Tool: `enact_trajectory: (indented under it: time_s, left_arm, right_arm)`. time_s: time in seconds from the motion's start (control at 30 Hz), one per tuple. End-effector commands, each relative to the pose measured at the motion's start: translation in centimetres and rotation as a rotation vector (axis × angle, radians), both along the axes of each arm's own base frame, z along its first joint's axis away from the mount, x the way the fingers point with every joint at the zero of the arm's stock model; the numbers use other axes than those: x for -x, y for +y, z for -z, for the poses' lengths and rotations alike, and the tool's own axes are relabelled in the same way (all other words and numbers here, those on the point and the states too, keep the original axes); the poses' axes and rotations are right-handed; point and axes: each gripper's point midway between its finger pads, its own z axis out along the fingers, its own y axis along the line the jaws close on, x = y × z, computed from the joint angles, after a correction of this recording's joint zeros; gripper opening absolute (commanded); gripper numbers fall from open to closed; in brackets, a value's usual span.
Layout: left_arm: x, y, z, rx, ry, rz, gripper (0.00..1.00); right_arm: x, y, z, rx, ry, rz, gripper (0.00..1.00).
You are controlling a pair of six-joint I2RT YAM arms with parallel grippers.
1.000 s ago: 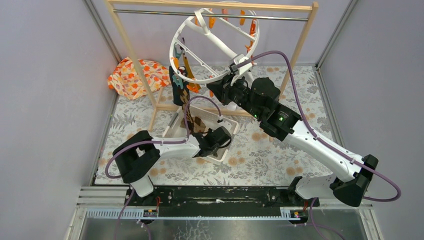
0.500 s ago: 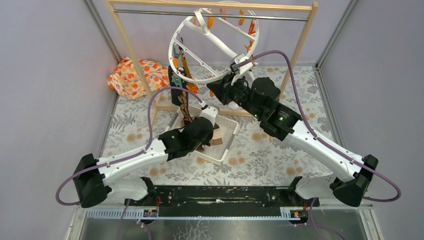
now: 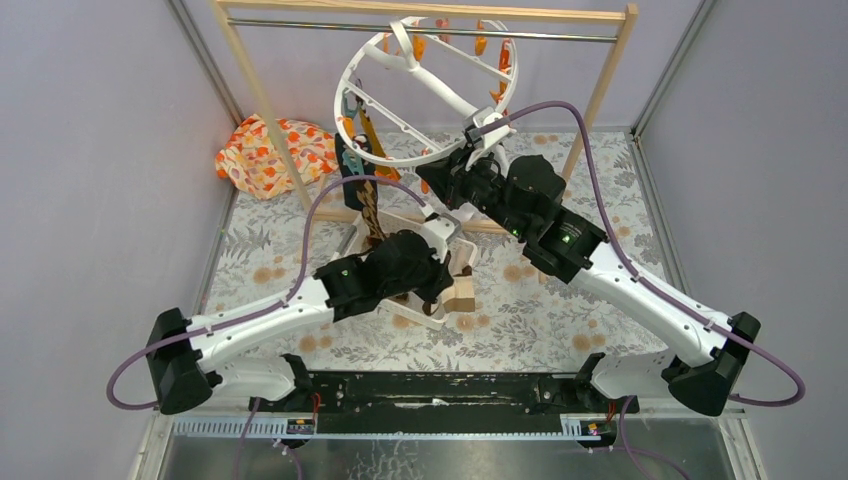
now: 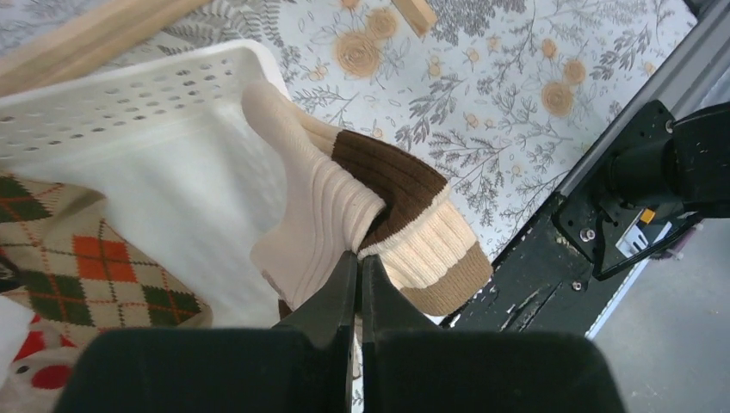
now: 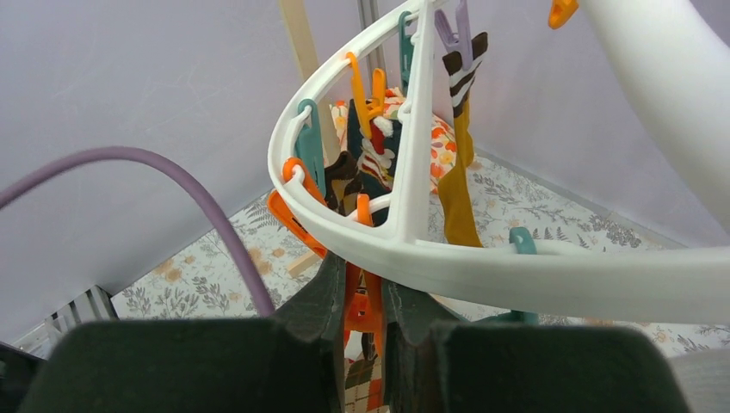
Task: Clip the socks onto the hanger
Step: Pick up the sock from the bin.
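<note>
wrist cams only: left gripper (image 4: 359, 262) pinches beige sock (image 4: 325, 194); right gripper (image 5: 361, 284) prob. clamps clip (image 5: 360, 308).

Left arm (image 3: 270, 320), right arm (image 3: 640, 290): white links, black joints, purple cables (image 5: 112, 156); left claw (image 4: 360, 284), right claw (image 5: 365, 297) dark

frame (image 3: 258, 98): wood, upright at the back of the mat; steel rod (image 3: 300, 24) just under the top bar
bundle (image 3: 265, 155): orange-flowered cloth, back-left, beside the frame's left post
basket (image 4: 129, 90): white, slotted walls, just in front of the frame's base
mat (image 3: 560, 310): grey floral print, orange blooms
walls (image 3: 100, 150): plain lilac-grey
</note>
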Motion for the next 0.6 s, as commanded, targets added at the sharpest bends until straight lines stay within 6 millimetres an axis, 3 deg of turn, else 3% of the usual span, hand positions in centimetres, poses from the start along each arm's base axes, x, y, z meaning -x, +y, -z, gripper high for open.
enact_trajectory:
  time_s: [0.0, 0.27, 0.4, 0.57]
  left_arm:
    - [0.6, -2.0, 1.5, 0.029, 0.041, 0.057, 0.00]
    - [0.0, -3.2, 7.8, -0.083, 0.124, 0.057, 0.00]
    - [-1.3, -2.2, 10.7, -0.161, 0.133, -0.005, 0.00]
    - [-2.5, -0.1, 12.3, -0.219, 0.138, -0.068, 0.00]
  right_arm:
    - [0.7, -1.0, -2.0, -0.040, -0.041, -0.006, 0.00]
    - [0.9, -1.5, -2.0, -0.039, -0.046, 0.002, 0.00]
    - [1.0, -1.9, -1.8, -0.032, -0.045, 0.014, 0.00]
    - [1.0, -2.2, -1.7, -0.029, -0.047, 0.023, 0.00]
